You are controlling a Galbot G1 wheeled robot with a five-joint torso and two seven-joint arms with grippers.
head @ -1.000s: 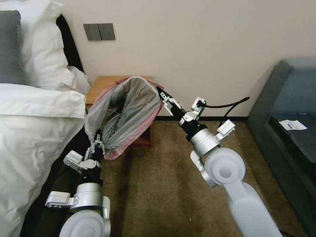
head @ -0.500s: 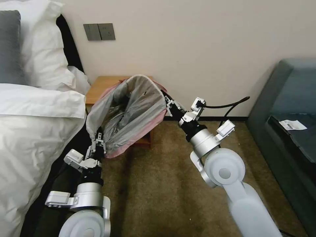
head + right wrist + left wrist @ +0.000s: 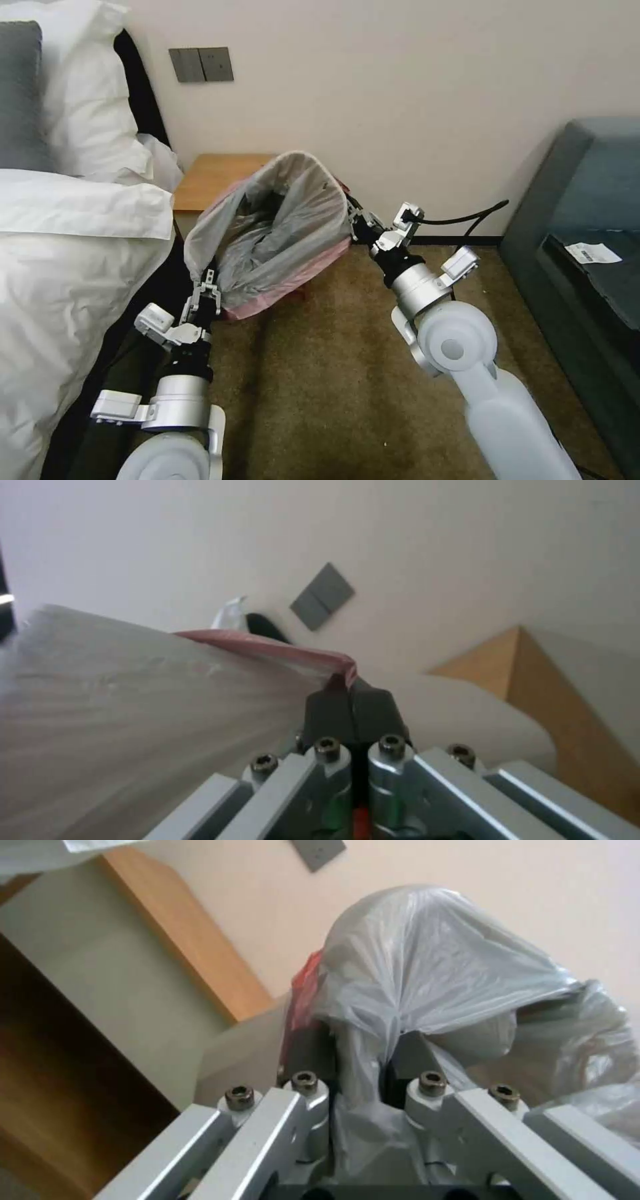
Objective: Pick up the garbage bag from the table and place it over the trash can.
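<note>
Grey crinkly plastic: garbage bag (image 3: 277, 233) is off the table (image 3: 217, 177) and hangs in the air between the two arms, mouth stretched open, pinkish-red rim showing along the lower edge.

Left gripper (image 3: 208, 288): fingers pressed together on a bunched fold of the bag's near-left edge; in the left wrist view the film runs down between the pads and balloons out above the tips (image 3: 427, 970). Table edge (image 3: 183, 940) sits just beyond those fingers.

Right gripper (image 3: 357, 220): dark pads shut tight on the red rim (image 3: 340, 672) at the far-right edge of the mouth, sheet fanning away from the tips.

Trash can: can't place it from here. Carpet (image 3: 320, 373) below the bag looks bare.

Step in hand, my read: carry the opened bag toward the can. To do it well:
- keep both pinches firm; film is thin and slippery, and left grip is on a loose wad, not the rim, so likeliest to slip
- hold the fingers well apart so the mouth stays wide, but don't over-tension or the rim could tear at the right pads
- keep the bag's belly clear of the table corner.
</note>
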